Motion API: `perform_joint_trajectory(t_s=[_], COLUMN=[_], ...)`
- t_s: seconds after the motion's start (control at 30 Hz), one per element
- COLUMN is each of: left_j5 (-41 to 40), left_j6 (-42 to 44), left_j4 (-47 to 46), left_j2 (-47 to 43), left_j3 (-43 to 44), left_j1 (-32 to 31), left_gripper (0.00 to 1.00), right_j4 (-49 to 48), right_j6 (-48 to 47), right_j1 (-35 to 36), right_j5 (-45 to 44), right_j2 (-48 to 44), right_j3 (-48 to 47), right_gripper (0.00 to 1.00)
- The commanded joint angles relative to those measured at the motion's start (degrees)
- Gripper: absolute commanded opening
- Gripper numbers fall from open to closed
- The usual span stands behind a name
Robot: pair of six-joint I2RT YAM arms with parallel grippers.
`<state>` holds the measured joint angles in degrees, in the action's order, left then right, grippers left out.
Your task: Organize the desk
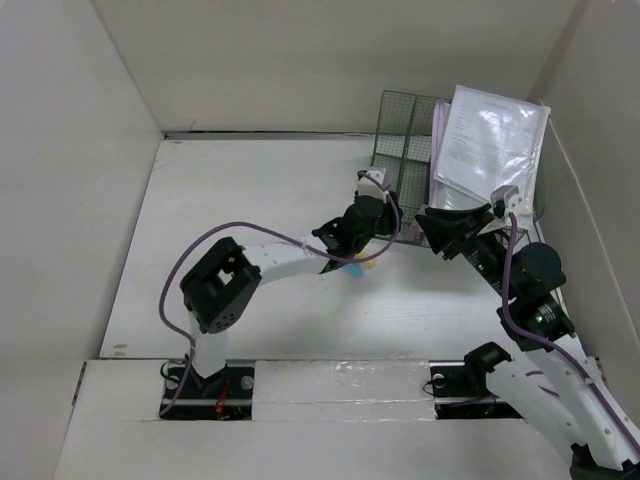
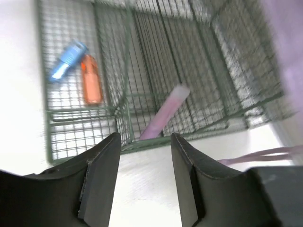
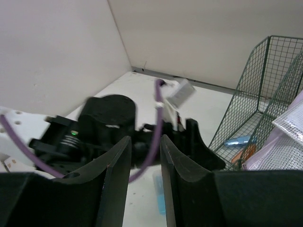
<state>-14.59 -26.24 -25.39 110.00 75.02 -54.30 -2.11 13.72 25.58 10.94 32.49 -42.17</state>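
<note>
**Q:** Where is your left gripper (image 2: pixel 144 139) against the desk (image 2: pixel 142 189)?

**A:** I have it low over the desk, right at the near rim of the rack (image 2: pixel 213 61); its fingers stand moderately apart and hold nothing; under the gap I see bare white desk, then the mesh just beyond.

**Q:** What lies in the rack?

**A:** A pink stick (image 2: pixel 163 116) lies slantwise in the middle bay, though it is blurred; in the bay to its left in my wrist view a blue thing (image 2: pixel 68 60) and an orange thing (image 2: pixel 91 80) lie just beside each other.

**Q:** And the right gripper (image 3: pixel 144 142)?

**A:** It hangs above the desk, to the right of the left one and near the rack's front; the gap between its fingers is narrow and I see nothing in it; past them I look straight at the left arm's wrist.

**Q:** How does the desk lie overall?

**A:** From the top camera it spreads under both arms, out to the far wall; the rack stands at its far right corner, with papers (image 1: pixel 490 140) leaning in the rack's right side; a small blue and yellow bit (image 1: pixel 360 268) lies on the desk just below my left wrist; I cannot tell what it is.
</note>
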Motion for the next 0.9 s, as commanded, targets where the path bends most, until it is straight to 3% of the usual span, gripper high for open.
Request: perform_joint_trajectory(t_s=[0.0, 0.17, 0.43, 0.87], left_j5=[-8.96, -13.01, -22.5, -20.21], left_j6=[-1.88, -4.7, -18.92, -25.79], left_j4=[-5.99, -3.09, 19.57, 31.45], left_j2=[-8.82, -15.16, -12.19, -5.49], left_j3=[-5.04, -11.04, -15.52, -10.77], left_j1=[-0.1, -0.63, -3.0, -3.0], left_gripper=[0.44, 0.44, 0.42, 0.41], right_j4=[-3.25, -3.34, -3.52, -3.95], right_j6=[-0.35, -0.35, -0.27, -0.09], right_j1=[0.43, 0.43, 0.43, 0.43], right_j5=[0.57, 0.57, 0.93, 1.1], right_j2=[0.03, 0.12, 0.38, 1.08], right_j3=[0.16, 0.25, 0.25, 0.42], right_gripper=[0.36, 0.37, 0.37, 0.36])
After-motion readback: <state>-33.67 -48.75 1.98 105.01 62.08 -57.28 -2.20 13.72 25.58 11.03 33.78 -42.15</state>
